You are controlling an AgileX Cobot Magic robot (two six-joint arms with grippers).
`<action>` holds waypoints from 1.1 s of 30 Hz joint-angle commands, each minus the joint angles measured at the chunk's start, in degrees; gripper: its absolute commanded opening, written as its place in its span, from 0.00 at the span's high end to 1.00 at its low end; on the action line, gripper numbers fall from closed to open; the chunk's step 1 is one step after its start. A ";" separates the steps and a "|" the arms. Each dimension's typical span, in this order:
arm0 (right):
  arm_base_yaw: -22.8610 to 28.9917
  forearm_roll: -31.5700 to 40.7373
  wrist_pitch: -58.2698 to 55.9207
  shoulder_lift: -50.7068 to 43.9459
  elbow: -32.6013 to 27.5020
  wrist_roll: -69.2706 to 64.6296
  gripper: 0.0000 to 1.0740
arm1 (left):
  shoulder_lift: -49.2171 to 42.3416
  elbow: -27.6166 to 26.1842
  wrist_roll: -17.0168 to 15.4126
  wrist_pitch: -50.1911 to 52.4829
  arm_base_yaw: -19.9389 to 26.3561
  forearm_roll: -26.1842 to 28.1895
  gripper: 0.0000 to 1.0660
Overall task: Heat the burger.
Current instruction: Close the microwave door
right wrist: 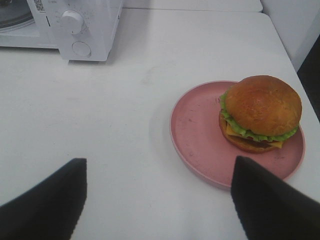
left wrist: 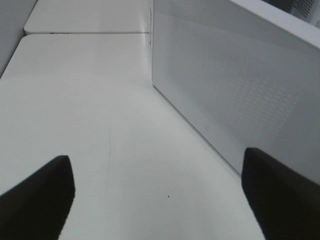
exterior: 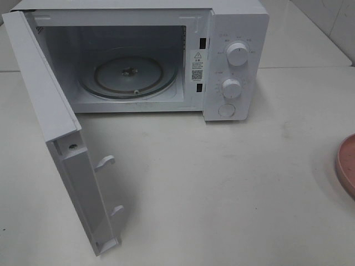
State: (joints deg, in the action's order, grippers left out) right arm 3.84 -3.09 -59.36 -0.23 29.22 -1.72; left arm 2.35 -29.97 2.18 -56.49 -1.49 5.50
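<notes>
The burger (right wrist: 261, 113) is sitting on a pink plate (right wrist: 200, 131), toward one side of it rather than in the middle, and the plate is resting on the white table (right wrist: 125, 125) well apart from the microwave (exterior: 233, 61). The right gripper (right wrist: 157, 200) is hovering short of the plate with its jaws spread wide and gripping nothing. The left gripper (left wrist: 157, 195) is also showing its jaws apart and empty, hanging beside the outer face of the microwave door (left wrist: 235, 90). The door is standing fully open and the glass turntable (exterior: 128, 75) inside is lying bare, so the step in hand is probably fetching the food. To do it well, the right gripper should be taking the plate by its near rim, or closing gently across the bun, keeping everything level so the burger is not sliding off. The high view is showing the open cavity and the dials (exterior: 237, 54) but only a sliver of the plate at its edge and no burger at all; only the right wrist view is showing the burger.
</notes>
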 commanded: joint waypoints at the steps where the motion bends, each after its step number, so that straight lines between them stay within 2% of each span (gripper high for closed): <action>1: -0.46 0.17 0.29 -1.55 -0.23 0.46 0.29 | 2.23 -0.69 -0.06 3.78 0.29 -0.06 0.33; 3: -0.46 0.17 0.29 -1.55 -0.23 0.46 0.29 | 6.19 -0.69 -0.06 7.16 0.29 -0.23 0.48; 4: -0.46 0.17 0.29 -1.55 -0.23 0.46 0.29 | 6.19 -0.69 -0.06 7.16 0.29 -0.23 0.48; 6: -0.46 0.17 0.29 -1.55 -0.23 0.46 0.29 | 11.40 -0.69 -0.06 10.37 0.29 -0.80 0.70; 7: -0.46 0.17 0.29 -1.55 -0.23 0.46 0.29 | 11.40 -0.69 -0.06 10.37 0.29 -0.80 0.70; 8: -0.46 0.17 0.29 -1.55 -0.23 0.46 0.29 | 12.83 -0.69 -0.06 11.06 0.29 -0.74 0.76; 9: -0.46 0.17 0.29 -1.55 -0.23 0.46 0.29 | 15.87 -0.69 -0.06 12.78 0.29 -0.74 0.87; 10: -0.46 0.17 0.29 -1.55 -0.23 0.46 0.29 | 15.87 -0.69 -0.06 12.78 0.29 -0.74 0.87; 12: -0.46 0.17 0.29 -1.55 -0.23 0.46 0.29 | 20.17 -0.34 0.23 16.39 0.29 -1.15 1.00; 17: -0.46 0.17 0.29 -1.55 -0.23 0.46 0.29 | 24.18 1.15 1.78 21.77 0.29 -1.49 1.00; 19: -0.46 0.17 0.29 -1.55 -0.23 0.46 0.29 | 28.93 4.58 4.24 30.88 0.29 -1.43 1.00; 20: -0.46 0.17 0.29 -1.55 -0.23 0.46 0.29 | 28.93 4.58 4.24 30.88 0.29 -1.43 1.00; 22: -0.46 0.17 0.29 -1.55 -0.23 0.46 0.29 | 32.09 7.91 5.96 39.53 0.29 -1.43 1.00; 25: -0.46 0.17 0.29 -1.55 -0.23 0.46 0.29 | 32.95 8.82 6.47 42.06 0.29 -1.43 1.00; 27: -0.46 0.17 0.29 -1.55 -0.23 0.46 0.29 | 37.47 13.18 6.59 54.95 0.29 -1.43 1.00; 33: -0.46 0.17 0.29 -1.55 -0.23 0.46 0.29 | 44.98 15.76 6.53 65.66 0.29 -1.43 1.00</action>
State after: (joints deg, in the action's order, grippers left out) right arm 3.84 -3.09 -59.36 -0.23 29.22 -1.72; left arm 44.29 -15.07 8.71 3.27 -1.49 4.01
